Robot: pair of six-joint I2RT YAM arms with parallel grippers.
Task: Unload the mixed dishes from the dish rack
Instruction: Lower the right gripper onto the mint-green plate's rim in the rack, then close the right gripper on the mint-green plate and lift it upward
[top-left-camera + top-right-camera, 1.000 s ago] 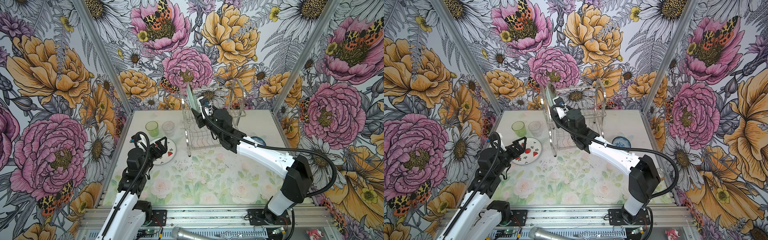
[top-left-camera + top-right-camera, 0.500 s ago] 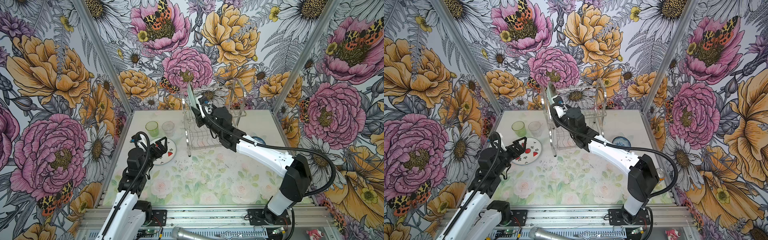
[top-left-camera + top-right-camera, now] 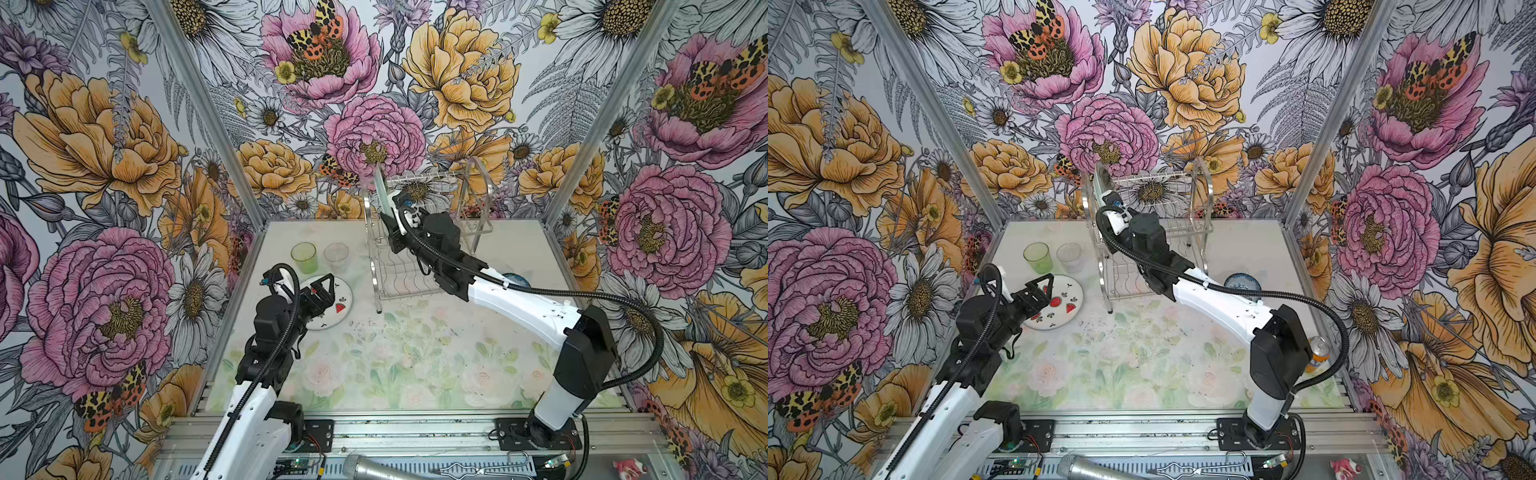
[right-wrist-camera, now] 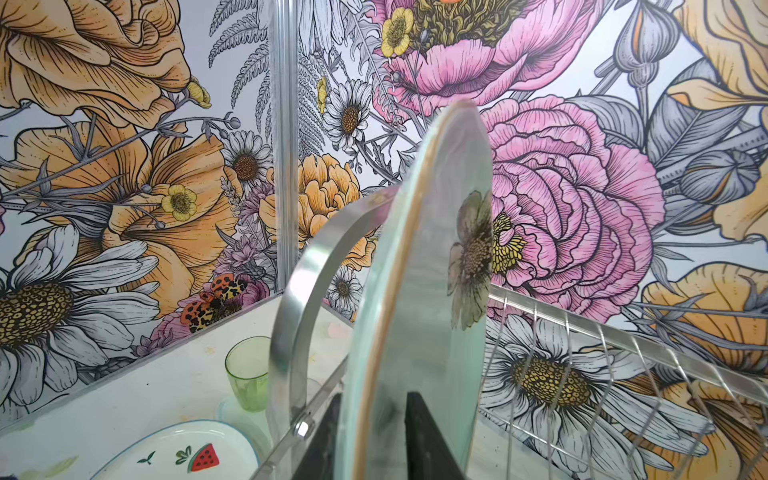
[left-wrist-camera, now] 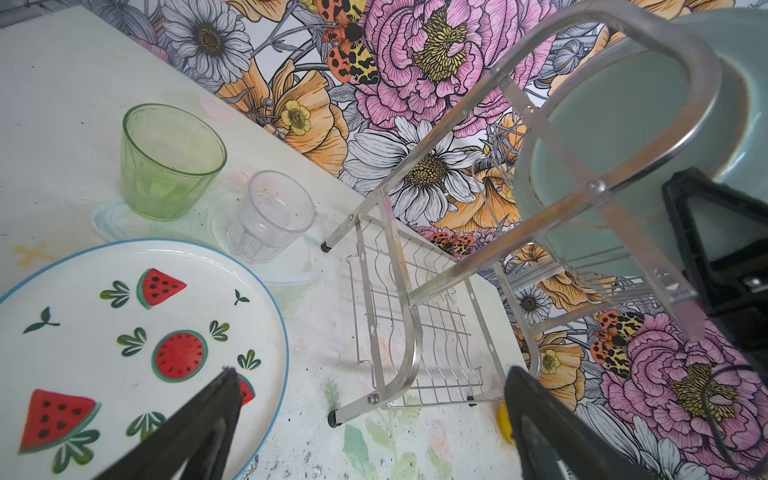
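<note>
The right tool [image 4: 374, 440] has just closed in. A moment ago its two black fingers [image 4: 322, 440] stood wider apart. Now they press on both faces of the pale green plate [image 4: 415, 291], down near its lower edge. So the right tool is pinching the plate.

The plate itself has not gone anywhere. It stands on its edge on the top shelf of the dish rack [image 4: 291, 332], at the rack's left end, just inside the shiny arch.

This means the grab looks done. I think the next step is to lift the plate up out of the rack's wires. It is smooth glass, so it could slip, or bump the arch if it is pulled sideways.

The left tool [image 3: 324, 286] is spread wide and holds nothing. It hangs left of the rack, over the white plate with red melon slices [image 5: 83, 353], which lies flat on the counter [image 3: 415, 353]. A green cup [image 5: 172, 162] and a clear cup [image 5: 272, 216] stand left of the rack too. A blue bowl [image 3: 1241, 284] sits on the counter to the rack's right.

The rack's lower shelf looks bare, so the green plate seems to be the last dish in the rack.
</note>
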